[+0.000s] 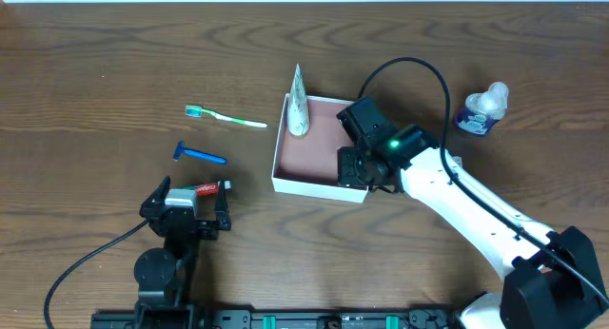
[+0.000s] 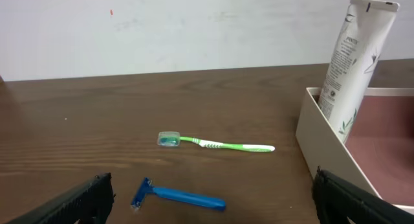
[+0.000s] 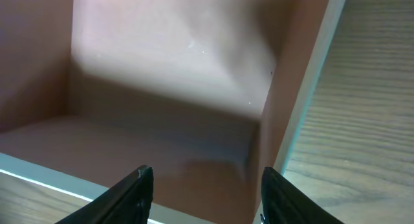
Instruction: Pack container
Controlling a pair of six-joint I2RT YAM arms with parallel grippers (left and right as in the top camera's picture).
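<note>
1 square shallow container (image 1: 319, 158), thin white walls, pinkish-brown inside: mid-counter (image 1: 95, 72), lidless. 1 white squeeze tube (image 1: 298, 106) stood tilted in its far-left corner. Above near-right corner: right tool (image 1: 354, 167), jaws part open, empty. Nr front edge: left tool (image 1: 190, 203), jaws wide, empty. Left of container: green toothbrush (image 1: 225, 117), blue razor (image 1: 200, 155). Right: sm. blue bottle (image 1: 482, 110).

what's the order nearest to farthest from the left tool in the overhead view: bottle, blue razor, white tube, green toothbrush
From the left tool:
1. blue razor, just beyond it
2. green toothbrush, farther back on the table
3. white tube, standing in the container's far left corner
4. bottle, far off to the right
</note>
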